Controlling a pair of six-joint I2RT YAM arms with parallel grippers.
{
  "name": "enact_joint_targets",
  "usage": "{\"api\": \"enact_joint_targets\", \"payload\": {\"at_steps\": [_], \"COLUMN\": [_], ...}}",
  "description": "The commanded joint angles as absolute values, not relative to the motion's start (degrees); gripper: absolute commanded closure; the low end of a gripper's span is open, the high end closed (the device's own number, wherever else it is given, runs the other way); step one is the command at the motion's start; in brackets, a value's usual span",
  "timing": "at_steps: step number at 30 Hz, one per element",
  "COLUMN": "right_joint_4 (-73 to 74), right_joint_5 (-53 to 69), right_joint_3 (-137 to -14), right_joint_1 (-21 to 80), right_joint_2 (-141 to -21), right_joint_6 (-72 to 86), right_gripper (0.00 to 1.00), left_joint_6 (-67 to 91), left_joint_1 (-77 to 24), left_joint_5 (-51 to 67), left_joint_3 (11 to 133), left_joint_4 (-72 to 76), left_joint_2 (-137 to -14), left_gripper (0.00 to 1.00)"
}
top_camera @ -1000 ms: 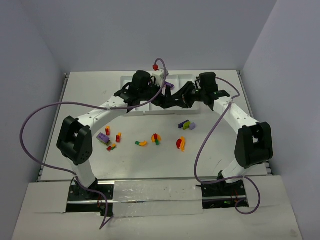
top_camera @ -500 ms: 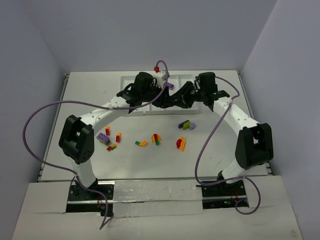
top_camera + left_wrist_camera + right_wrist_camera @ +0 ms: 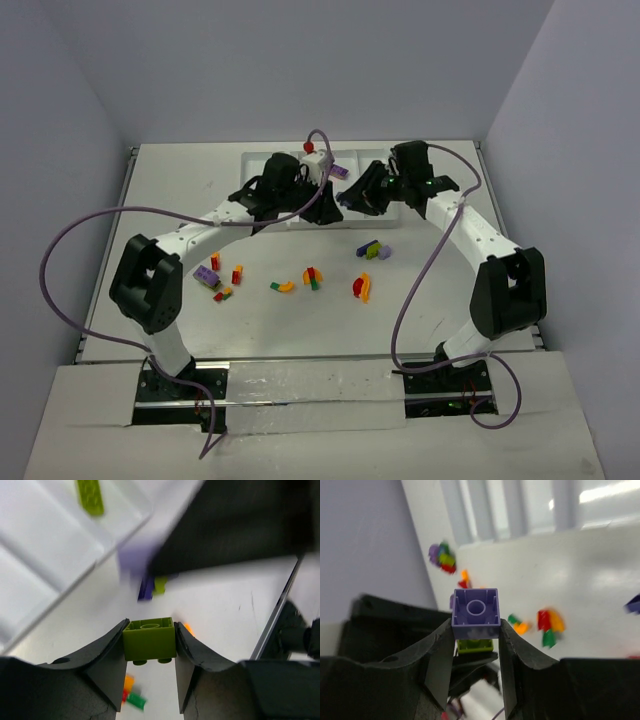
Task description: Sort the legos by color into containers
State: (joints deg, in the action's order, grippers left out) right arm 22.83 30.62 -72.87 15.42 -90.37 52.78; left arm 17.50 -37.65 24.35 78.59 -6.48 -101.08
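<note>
Overhead my light is soft, bright and even with faint shadows, my left wrist view smears, perhaps from motion, from 12 to 3 o'clock behind the sharp lime brick (image 3: pixel 149 639), and my right wrist view blurs everything beyond the purple brick (image 3: pixel 475 607), with glare at 1 o'clock.

white tray (image 3: pixel 252 170) with long narrow compartments, at the far side of the table; one compartment holds a flat lime green plate (image 3: pixel 90 496). lime green brick (image 3: pixel 149 639), level, clamped between the fingers of the left gripper (image 3: pixel 150 630). purple brick (image 3: pixel 476 607), hollow underside showing, clamped in the right gripper (image 3: pixel 476 625). loose on the table, nearer than the tray, left to right: purple plate (image 3: pixel 207 276), red and orange bricks (image 3: pixel 237 274), green and orange pair (image 3: pixel 281 287), orange, red and green group (image 3: pixel 313 277), red and orange curved pieces (image 3: pixel 361 288), lime and purple cluster (image 3: pixel 373 250).
</note>
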Motion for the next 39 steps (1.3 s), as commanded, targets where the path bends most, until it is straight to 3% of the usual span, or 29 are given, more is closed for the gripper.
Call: {"api": "enact_joint_targets", "payload": {"at_steps": [1,7,20,23,25,33,35,36,39], "right_joint_4": [20.32,17.73,31.06,31.54,32.27,33.72,33.37,33.22,33.67], "right_joint_5": [16.97,11.62,-0.44,-2.15,-3.22,-1.07,-0.32,0.19,2.19], "right_joint_3": [-78.48,-80.73,-100.92,-101.48,-102.91,-103.55,-102.95,-102.74,-102.65], "right_joint_1": [12.53,13.80,23.23,23.63,23.88,23.94,23.91,23.91,23.55], "right_joint_2": [-91.95,-97.03,-119.92,-120.71,-121.94,-121.37,-119.57,-118.61,-115.67], "right_joint_6": [46.37,40.82,24.59,24.10,23.76,23.52,23.32,23.18,23.03], "right_gripper": [1.00,1.00,0.98,0.88,0.70,0.33,0.15,0.01,0.00], "left_joint_6": [14.98,14.66,11.33,11.25,11.40,12.11,12.39,12.39,12.30], "left_joint_1": [-35.32,-32.64,-31.03,-31.04,-31.05,-31.08,-31.11,-31.09,-31.03], "left_joint_5": [25.35,25.59,21.59,20.70,19.83,18.92,18.63,18.61,18.11], "left_joint_3": [74.01,71.90,75.96,76.93,78.28,80.34,80.75,80.95,81.39], "left_joint_4": [-12.27,-11.95,-9.46,-8.91,-8.21,-5.41,-4.77,-4.45,-3.25], "left_joint_2": [-95.94,-94.39,-96.46,-97.49,-98.35,-100.82,-101.32,-101.74,-102.13], "left_gripper": [1.00,1.00,1.00,1.00,1.00,1.00,1.00,1.00,1.00]}}
